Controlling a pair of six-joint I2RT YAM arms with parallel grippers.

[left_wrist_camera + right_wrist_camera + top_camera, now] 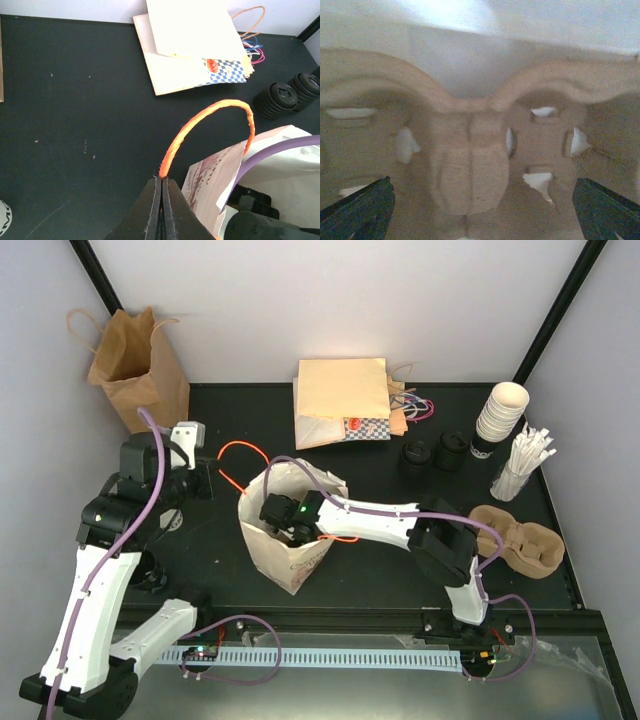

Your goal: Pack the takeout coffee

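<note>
A white paper bag [290, 565] stands open mid-table. My left gripper [210, 480] is shut on the bag's orange handle [240, 448]. In the left wrist view the jaws [163, 182] pinch the end of the handle [210, 112] beside the bag's wall [220, 180]. My right gripper [285, 525] reaches down inside the bag. In the right wrist view it is open [480, 200], its fingers [365, 205] wide apart, with a brown cardboard cup carrier [470, 165] close in front between them. No lidded cream cup shows in any view.
A brown bag [140, 365] stands back left. A flat stack of paper bags [345, 400] lies at the back. Black lids [432, 453], stacked lidless cups [500, 410], white stirrers [520, 465] and another cardboard carrier [520, 540] are at the right.
</note>
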